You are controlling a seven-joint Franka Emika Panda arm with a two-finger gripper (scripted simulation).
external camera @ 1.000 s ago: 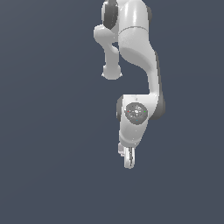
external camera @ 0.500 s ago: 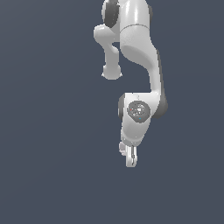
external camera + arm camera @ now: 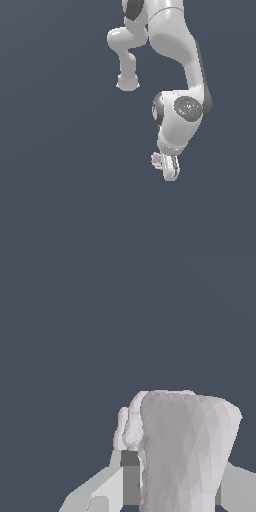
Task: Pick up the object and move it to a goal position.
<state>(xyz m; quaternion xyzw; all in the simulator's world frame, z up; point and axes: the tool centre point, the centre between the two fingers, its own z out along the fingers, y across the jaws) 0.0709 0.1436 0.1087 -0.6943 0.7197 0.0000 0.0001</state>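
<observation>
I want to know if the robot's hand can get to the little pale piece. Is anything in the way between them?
Nothing is in between. In the wrist view the pale grey-white object already sits between the gripper fingers, filling the gap. In the exterior view only plain dark background surrounds the gripper. No goal marker shows, so that path can't be judged.

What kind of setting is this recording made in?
Likely a bare simulated workspace: flat dark blue-grey background, smoothly rendered white arm, and a faceted pale object between the fingers.
</observation>
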